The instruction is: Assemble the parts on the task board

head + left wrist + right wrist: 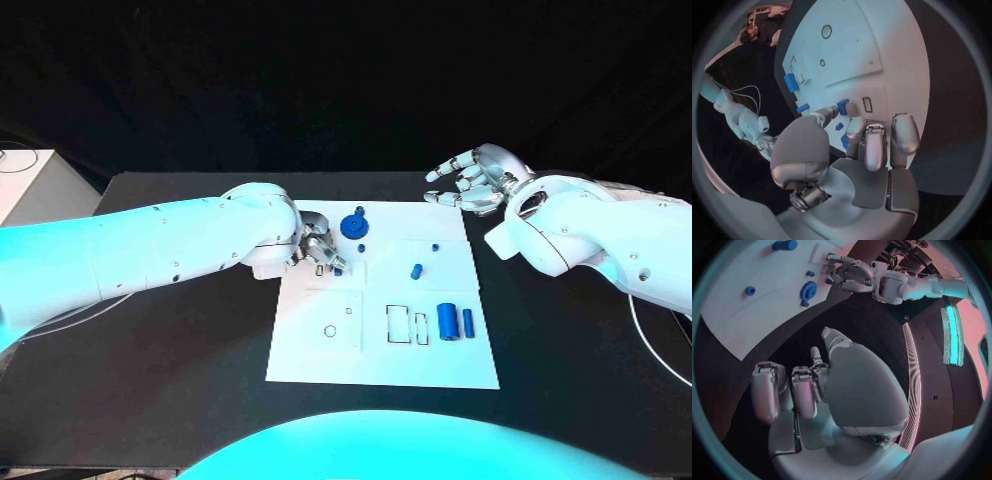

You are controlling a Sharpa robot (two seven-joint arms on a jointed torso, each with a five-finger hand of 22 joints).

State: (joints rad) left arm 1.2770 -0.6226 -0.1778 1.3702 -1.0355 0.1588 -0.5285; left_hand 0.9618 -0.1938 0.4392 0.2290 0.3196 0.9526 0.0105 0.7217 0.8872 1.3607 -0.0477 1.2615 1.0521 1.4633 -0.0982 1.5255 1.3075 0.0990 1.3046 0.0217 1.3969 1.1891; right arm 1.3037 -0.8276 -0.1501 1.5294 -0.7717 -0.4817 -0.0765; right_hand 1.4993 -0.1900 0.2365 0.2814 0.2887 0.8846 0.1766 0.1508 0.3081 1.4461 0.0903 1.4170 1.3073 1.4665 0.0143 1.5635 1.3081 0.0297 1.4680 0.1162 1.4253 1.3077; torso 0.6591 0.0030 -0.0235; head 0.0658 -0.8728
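Two blue cylinders lie on the task board.

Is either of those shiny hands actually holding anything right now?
The left hand seems to pinch a small blue part at its fingertips over the task board; where it grips is unclear. The right hand holds nothing.

No text, label, brand, number or sign can be read anywhere. The flat white rectangular task board carries only thin black outline shapes, rectangles and small rings, with no letters or figures among them. The small blue plastic parts on it are plain and bear no markings.
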